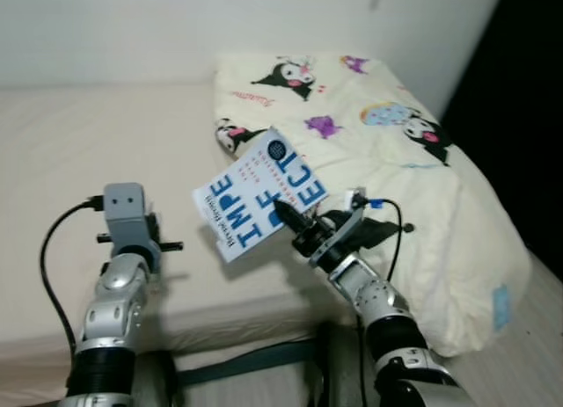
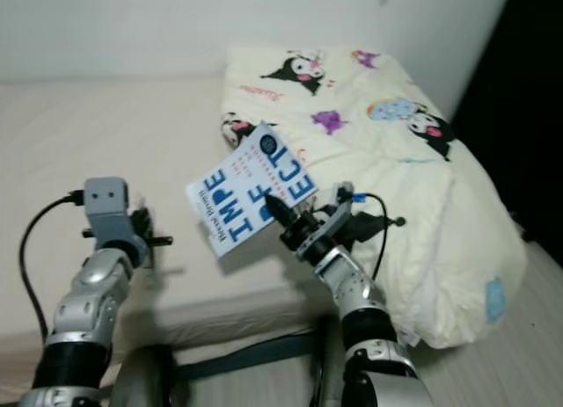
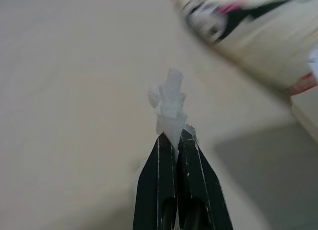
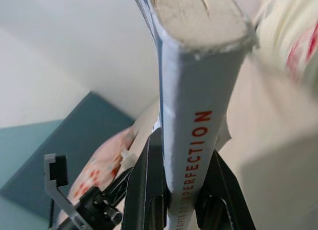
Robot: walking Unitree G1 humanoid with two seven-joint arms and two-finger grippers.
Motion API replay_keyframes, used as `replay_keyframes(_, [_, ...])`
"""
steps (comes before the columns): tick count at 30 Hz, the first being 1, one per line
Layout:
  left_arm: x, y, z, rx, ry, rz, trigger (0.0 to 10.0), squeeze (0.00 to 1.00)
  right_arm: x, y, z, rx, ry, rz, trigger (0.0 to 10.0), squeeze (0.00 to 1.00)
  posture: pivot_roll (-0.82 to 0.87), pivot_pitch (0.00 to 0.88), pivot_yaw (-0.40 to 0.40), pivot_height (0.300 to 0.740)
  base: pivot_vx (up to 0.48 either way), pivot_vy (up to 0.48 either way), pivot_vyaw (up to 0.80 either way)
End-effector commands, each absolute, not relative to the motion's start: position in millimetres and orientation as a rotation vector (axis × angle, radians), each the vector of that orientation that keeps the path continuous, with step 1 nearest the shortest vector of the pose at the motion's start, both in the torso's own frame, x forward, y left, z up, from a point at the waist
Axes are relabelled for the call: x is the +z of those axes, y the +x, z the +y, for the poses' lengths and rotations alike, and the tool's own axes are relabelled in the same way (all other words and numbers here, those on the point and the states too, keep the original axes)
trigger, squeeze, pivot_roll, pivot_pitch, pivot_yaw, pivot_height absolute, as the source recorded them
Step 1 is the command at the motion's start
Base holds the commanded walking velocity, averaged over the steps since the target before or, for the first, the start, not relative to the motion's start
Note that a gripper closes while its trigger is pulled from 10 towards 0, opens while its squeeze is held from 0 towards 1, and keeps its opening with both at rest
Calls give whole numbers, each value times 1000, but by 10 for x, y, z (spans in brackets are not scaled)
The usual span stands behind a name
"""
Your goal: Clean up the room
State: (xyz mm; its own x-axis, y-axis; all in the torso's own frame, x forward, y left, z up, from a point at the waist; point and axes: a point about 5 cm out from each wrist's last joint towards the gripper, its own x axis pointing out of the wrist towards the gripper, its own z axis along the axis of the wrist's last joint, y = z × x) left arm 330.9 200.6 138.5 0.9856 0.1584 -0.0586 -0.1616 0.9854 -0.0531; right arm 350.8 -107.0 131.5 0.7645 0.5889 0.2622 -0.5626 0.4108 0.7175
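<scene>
My right gripper (image 1: 288, 217) clamps a book (image 1: 258, 194) mid-frame, above the bed (image 1: 106, 143). My left gripper (image 3: 175, 135), lower left, pinches crumpled paper (image 3: 170, 106).

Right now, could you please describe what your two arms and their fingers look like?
Both arms are jointed silver metal with black bands. The left arm carries a grey camera block and a looping black cable. The right arm also trails a black cable. Each ends in long black fingers.

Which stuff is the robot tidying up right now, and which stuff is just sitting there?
Being tidied:
- book, clamped in the right pincer, lifted over the bed
- scrap of white paper, pinched in the left pincer

Just sitting there:
- cartoon-print quilt, bunched on the bed
- bed with its beige sheet
</scene>
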Motion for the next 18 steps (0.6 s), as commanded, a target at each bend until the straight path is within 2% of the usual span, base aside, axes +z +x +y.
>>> replay_keyframes(1, [1341, 3322, 1931, 136, -77, 64, 10000, 0, 1336, 3498, -1062, 726, 888, 9, 10000, 0, -49, 0, -24, 467, 0, 0, 0])
replay_keyframes(9, [1185, 3291, 1783, 65, -41, 109, 10000, 0, 1291, 3454, -1060, 704, 860, 27, 10000, 0, -54, 0, -14, 490, 0, 0, 0])
replay_keyframes(15, [1020, 3236, 1816, 77, -28, 160, 10000, 0, 1229, 3416, -1084, 689, 858, 47, 10000, 0, -53, 0, -22, 504, 0, 0, 0])
replay_keyframes(18, [934, 3212, 1838, 85, -12, 200, 10000, 0, 1210, 3403, -1094, 683, 856, 55, 10000, 0, -52, 0, -24, 513, -480, 0, 0])
